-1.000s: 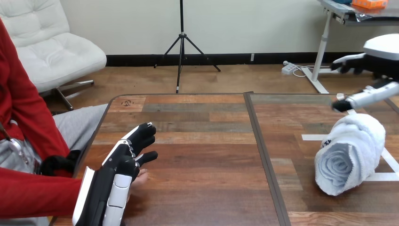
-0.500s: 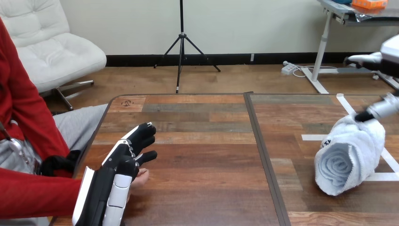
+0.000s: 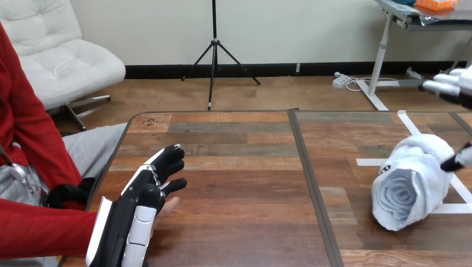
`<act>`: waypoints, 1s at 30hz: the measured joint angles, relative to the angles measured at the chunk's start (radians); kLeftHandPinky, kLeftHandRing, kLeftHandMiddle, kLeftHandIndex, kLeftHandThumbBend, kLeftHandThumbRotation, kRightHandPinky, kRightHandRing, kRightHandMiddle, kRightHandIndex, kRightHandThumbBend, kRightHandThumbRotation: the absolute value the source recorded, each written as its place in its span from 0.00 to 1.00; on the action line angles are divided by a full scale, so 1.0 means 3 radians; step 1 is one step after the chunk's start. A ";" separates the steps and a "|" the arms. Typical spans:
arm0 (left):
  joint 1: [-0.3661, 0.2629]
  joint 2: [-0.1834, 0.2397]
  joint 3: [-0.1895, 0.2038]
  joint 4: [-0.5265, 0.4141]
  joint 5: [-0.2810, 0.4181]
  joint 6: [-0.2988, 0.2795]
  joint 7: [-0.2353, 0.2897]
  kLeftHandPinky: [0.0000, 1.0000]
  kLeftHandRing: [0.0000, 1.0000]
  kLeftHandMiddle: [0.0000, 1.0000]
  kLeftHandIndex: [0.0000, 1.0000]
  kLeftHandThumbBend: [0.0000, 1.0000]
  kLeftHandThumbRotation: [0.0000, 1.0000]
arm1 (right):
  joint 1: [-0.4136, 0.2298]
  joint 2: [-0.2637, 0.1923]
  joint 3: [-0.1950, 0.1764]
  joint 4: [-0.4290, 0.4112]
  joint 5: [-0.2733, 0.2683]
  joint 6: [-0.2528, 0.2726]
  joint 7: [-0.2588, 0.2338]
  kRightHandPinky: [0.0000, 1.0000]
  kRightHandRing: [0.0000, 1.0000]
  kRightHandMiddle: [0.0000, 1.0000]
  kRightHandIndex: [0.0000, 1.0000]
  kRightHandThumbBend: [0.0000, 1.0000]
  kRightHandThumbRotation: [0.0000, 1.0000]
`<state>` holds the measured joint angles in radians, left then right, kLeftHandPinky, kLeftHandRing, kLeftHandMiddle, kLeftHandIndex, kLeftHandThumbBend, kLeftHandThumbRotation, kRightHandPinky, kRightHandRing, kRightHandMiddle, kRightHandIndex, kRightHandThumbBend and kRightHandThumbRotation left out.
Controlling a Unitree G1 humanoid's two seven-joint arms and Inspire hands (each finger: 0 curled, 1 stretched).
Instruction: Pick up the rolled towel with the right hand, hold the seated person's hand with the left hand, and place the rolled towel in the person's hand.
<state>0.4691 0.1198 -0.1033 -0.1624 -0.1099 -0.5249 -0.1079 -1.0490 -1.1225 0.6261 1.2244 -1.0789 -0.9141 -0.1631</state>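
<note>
The rolled white towel point(image 3: 412, 181) lies on the right half of the table, its spiral end facing me. My right hand point(image 3: 453, 83) comes in at the right edge, open, with its fingers straight and well above the towel. Its thumb tip point(image 3: 457, 161) is against the towel's right side. My left hand point(image 3: 147, 192) is held above the table's near left, turned on its side and open, its fingers relaxed and reaching forward. It is above the person's hand point(image 3: 170, 206), whose fingertips peek out beneath it. I see no finger curled round that hand.
The person's red sleeve point(image 3: 44, 228) comes in from the lower left. A dark seam point(image 3: 307, 167) splits the tabletop into two halves. White tape lines point(image 3: 370, 162) mark the right half around the towel.
My right hand has drawn back toward the right edge; its thumb tip has slid from the towel's top to its right side. The left hand and the person's hand have stayed put.
</note>
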 measured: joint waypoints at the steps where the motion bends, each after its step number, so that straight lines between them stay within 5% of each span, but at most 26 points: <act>1: 0.0000 0.0000 0.0000 0.0000 -0.0001 0.0001 -0.0001 0.80 0.88 0.87 0.83 0.75 1.00 | 0.0007 0.0000 0.0011 0.0000 -0.0008 0.0000 -0.0016 0.99 1.00 1.00 1.00 1.00 0.75; 11: 0.0000 0.0000 0.0001 0.0000 -0.0003 0.0008 -0.0003 0.81 0.88 0.86 0.82 0.74 1.00 | 0.0033 0.0000 0.0131 -0.0002 -0.0174 0.0011 -0.0225 1.00 1.00 1.00 1.00 1.00 0.73; 23: 0.0000 0.0000 0.0004 0.0000 0.0008 0.0007 0.0006 0.80 0.87 0.86 0.82 0.75 1.00 | 0.0034 0.0007 0.0207 -0.0009 -0.0261 0.0127 -0.0224 1.00 1.00 1.00 1.00 1.00 0.64; 30: 0.0000 0.0000 0.0004 0.0000 0.0009 0.0008 0.0008 0.80 0.87 0.86 0.82 0.75 1.00 | 0.0070 0.0019 0.0283 -0.0009 -0.0353 0.0197 -0.0465 1.00 1.00 1.00 1.00 1.00 0.63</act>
<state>0.4691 0.1199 -0.1022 -0.1624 -0.1071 -0.5225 -0.1056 -1.0281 -1.1167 0.7111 1.2216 -1.1849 -0.8549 -0.3025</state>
